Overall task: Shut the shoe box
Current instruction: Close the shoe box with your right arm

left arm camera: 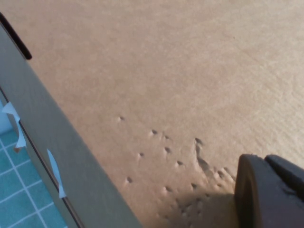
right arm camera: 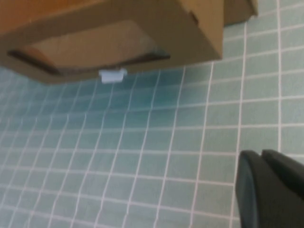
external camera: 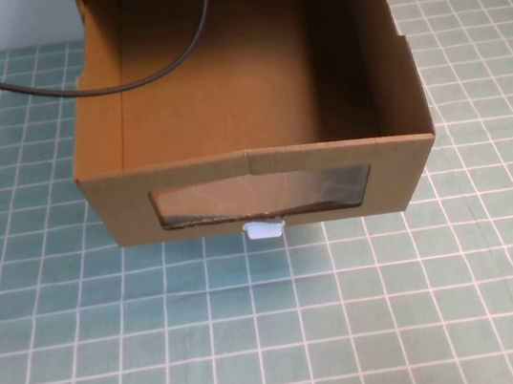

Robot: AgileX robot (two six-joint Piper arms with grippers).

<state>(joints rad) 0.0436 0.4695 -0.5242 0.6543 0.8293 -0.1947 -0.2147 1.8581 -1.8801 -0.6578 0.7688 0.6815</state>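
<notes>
A brown cardboard shoe box (external camera: 253, 105) sat on a worktop (external camera: 279, 343) covered in a teal grid-patterned mat. Its drawer was pulled out toward the robot, open at the top and bare inside. The drawer's front panel carried a wide clear plastic window (external camera: 262, 198), with a small white pull tab (external camera: 265, 230) just below it, touching the mat. A dark cable (external camera: 77, 88) trailed in from the left, crossed the drawer's left wall and curved up over its far edge.

Neither arm appeared in the high view. The left hand (left arm camera: 270, 190) showed only as a dark finger in its wrist view, close above a flat cardboard surface marked with small dents; whether it was open or closed could not be told. The right hand (right arm camera: 270, 190) hovered over bare mat, near the drawer front (right arm camera: 118, 42), its opening likewise impossible to judge.
</notes>
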